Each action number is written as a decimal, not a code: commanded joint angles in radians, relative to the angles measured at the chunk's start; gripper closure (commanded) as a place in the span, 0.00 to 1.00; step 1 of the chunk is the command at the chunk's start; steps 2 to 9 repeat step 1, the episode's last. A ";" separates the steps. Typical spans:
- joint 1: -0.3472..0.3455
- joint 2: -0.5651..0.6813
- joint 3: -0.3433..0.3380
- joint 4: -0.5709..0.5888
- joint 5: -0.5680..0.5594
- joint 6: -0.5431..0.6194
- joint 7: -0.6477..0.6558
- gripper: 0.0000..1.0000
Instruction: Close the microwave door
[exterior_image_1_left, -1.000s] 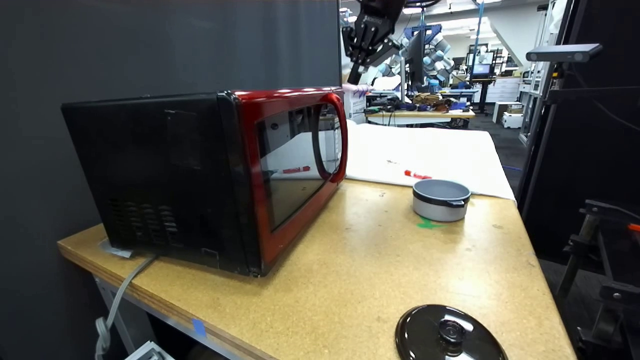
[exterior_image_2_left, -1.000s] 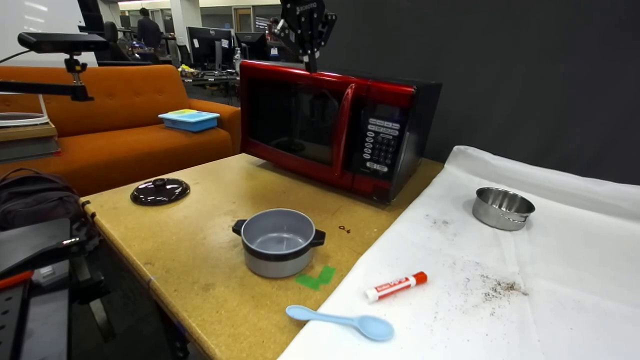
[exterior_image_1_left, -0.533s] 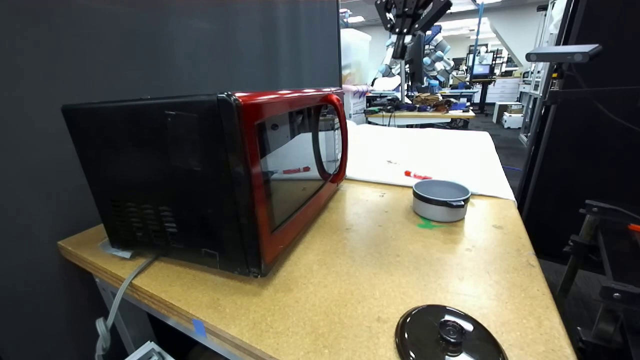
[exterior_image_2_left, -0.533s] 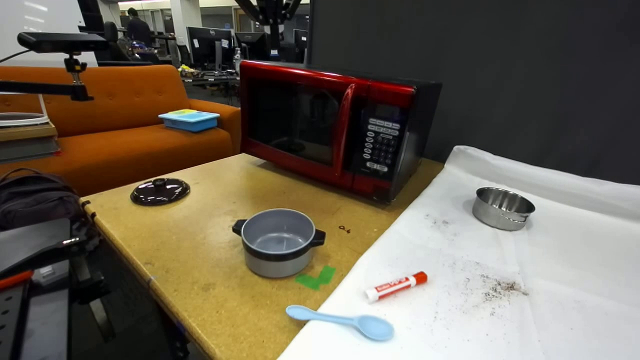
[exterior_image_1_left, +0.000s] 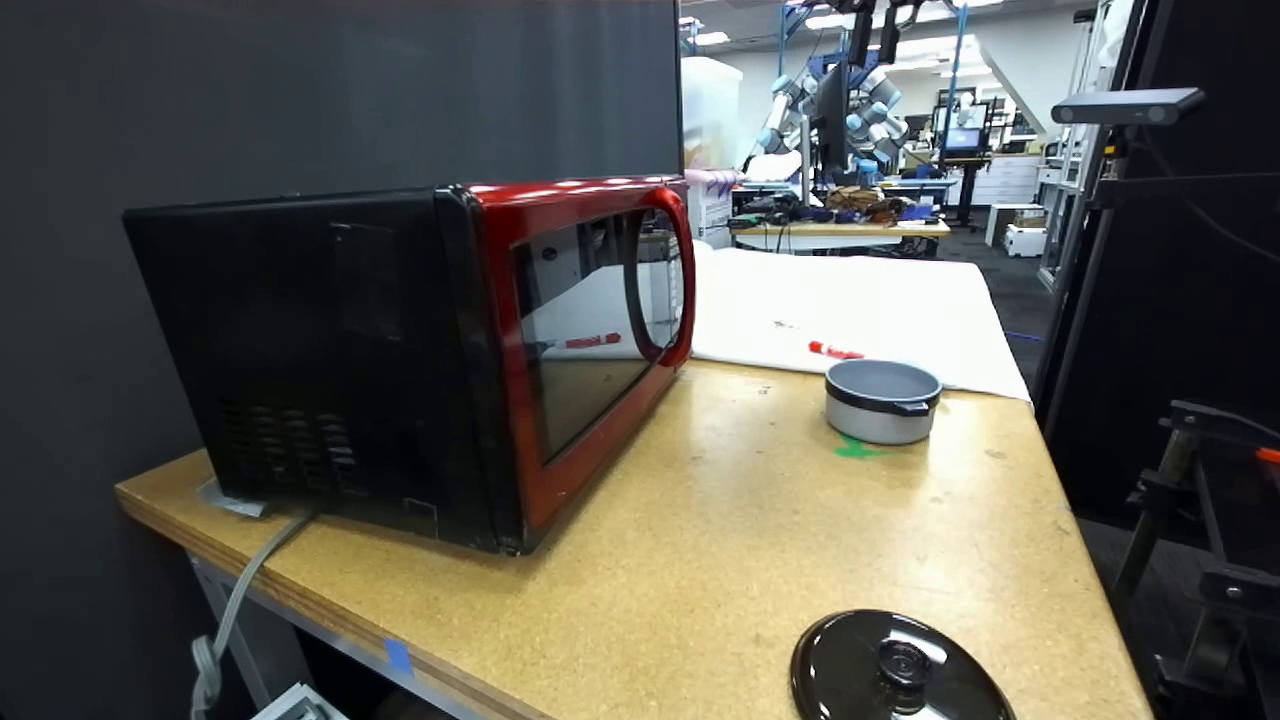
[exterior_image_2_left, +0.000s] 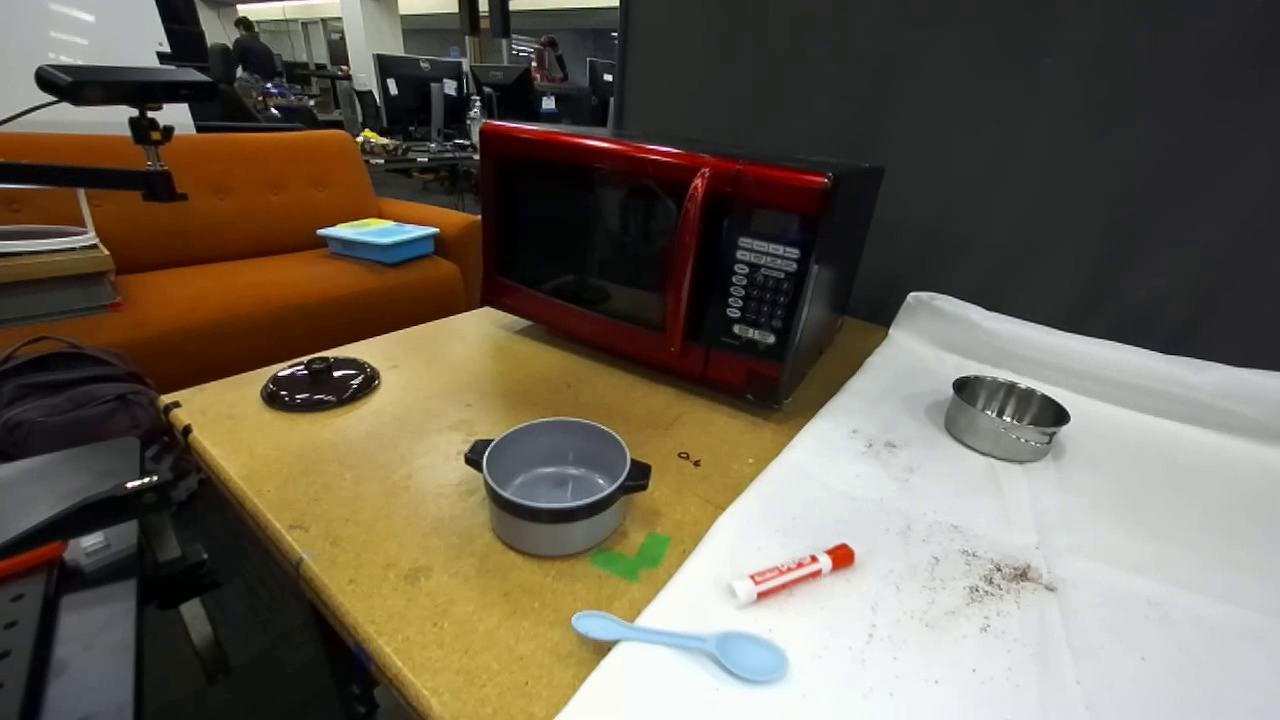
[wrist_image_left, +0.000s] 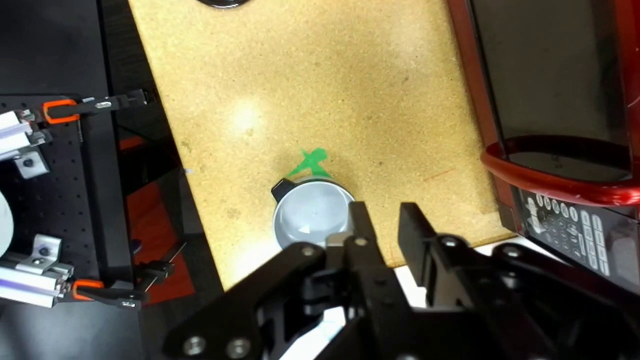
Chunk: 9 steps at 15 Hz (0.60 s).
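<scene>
The microwave has a black vented casing and stands on the wooden table; it also shows in an exterior view. Its red microwave door lies flush with the front, shut, in both exterior views. The door's dark window and red handle show at the right of the wrist view. My gripper is open and empty, its fingers a moderate gap apart. It is high above the table and apart from the door; only its fingertips show at the top edge of both exterior views.
A grey pot stands on the table in front of the microwave. A dark round lid lies near the table edge. A red marker, a light blue spoon and a metal bowl are on or partly on the white sheet.
My gripper has moved up and away from the microwave's top, almost out of both exterior views. Its fingers, together before, are now apart. The door and microwave have not moved.
</scene>
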 joint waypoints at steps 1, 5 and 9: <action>-0.023 -0.022 0.019 -0.009 -0.012 -0.030 0.004 0.45; -0.023 -0.022 0.019 -0.009 -0.012 -0.030 0.004 0.45; -0.023 -0.022 0.019 -0.009 -0.012 -0.030 0.004 0.45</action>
